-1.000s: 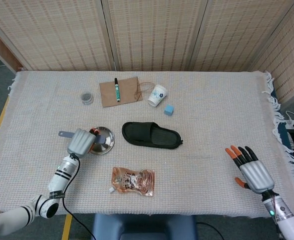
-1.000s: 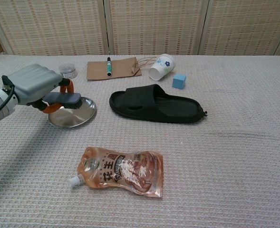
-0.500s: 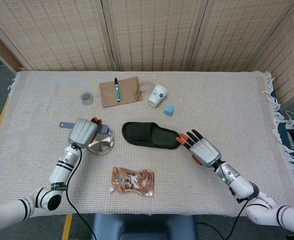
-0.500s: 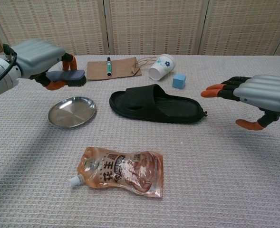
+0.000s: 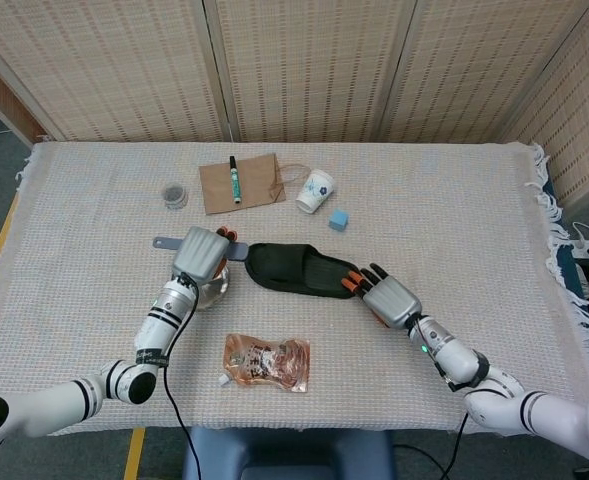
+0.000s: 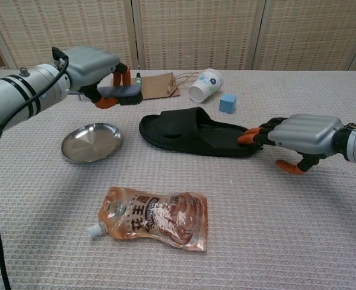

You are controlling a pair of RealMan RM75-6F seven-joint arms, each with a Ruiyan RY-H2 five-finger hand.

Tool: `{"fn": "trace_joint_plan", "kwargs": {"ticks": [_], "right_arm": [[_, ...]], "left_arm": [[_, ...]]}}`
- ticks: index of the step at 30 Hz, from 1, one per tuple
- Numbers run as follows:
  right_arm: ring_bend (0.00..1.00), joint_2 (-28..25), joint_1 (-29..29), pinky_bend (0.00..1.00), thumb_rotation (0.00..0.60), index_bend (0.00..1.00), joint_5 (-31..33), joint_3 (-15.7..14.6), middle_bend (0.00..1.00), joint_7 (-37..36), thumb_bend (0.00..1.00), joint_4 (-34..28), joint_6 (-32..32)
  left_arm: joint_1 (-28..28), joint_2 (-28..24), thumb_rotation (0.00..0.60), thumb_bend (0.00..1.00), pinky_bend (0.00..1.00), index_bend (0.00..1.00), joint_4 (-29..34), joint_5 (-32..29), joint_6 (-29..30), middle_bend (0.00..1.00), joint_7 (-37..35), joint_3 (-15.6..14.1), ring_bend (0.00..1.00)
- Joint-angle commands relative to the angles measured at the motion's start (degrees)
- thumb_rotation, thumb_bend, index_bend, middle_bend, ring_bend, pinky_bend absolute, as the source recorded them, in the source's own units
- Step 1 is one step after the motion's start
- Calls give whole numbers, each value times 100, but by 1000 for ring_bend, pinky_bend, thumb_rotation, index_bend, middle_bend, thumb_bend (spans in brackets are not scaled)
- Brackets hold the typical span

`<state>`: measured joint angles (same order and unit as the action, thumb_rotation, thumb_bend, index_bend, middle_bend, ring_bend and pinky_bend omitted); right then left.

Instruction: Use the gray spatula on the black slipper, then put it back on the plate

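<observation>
Gray spatula (image 6: 120, 92) gripped in left hand (image 6: 93, 63), raised upper left of chest view, above gap between round steel plate (image 6: 92, 142) and black slipper (image 6: 196, 133) at centre. Right hand (image 6: 301, 136) fingers extended, tips touching slipper's right end, holding nothing. Orange drink pouch (image 6: 150, 219) lower centre; paper cup (image 6: 205, 84), blue cube (image 6: 228, 103), brown bag with marker (image 6: 137, 84) behind slipper.

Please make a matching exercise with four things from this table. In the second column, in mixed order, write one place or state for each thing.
Things:
1. spatula
2. plate
3. paper cup
4. marker

Places or states:
A. lying on its side
B. on the brown paper bag
C. held by the left hand
D. bare, beside the black slipper

Pairs: 1-C, 2-D, 3-A, 4-B
</observation>
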<state>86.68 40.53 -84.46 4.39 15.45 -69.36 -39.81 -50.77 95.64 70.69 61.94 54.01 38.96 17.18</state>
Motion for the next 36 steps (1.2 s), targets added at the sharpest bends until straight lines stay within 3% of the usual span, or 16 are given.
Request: {"fn": "trace_joint_plan", "kwargs": {"ticks": [1, 10, 18, 28, 36], "right_arm": [[0, 75, 38, 0, 600, 0, -51, -76, 0, -65, 551, 78, -41], [0, 278, 112, 0, 600, 0, -190, -269, 0, -334, 550, 488, -160], [0, 276, 197, 0, 600, 0, -301, -378, 0, -605, 550, 632, -217], [0, 310, 278, 0, 600, 0, -355, -465, 0, -773, 550, 763, -197], [0, 279, 316, 0, 600, 0, -363, -544, 0, -900, 550, 794, -186]], "left_arm": [[-229, 360, 600, 479, 1000, 526, -326, -172, -143, 623, 133, -37, 872], [-695, 1167, 600, 478, 1000, 511, -1174, 46, -296, 612, -78, -162, 879], [-882, 1501, 600, 474, 1000, 492, -1630, 179, -204, 591, -266, -114, 878], [-1010, 1762, 600, 477, 1000, 485, -1706, 327, 127, 584, -657, 96, 878], [-1146, 2081, 600, 475, 1000, 483, -2368, 474, 107, 579, -1070, 111, 879]]}}
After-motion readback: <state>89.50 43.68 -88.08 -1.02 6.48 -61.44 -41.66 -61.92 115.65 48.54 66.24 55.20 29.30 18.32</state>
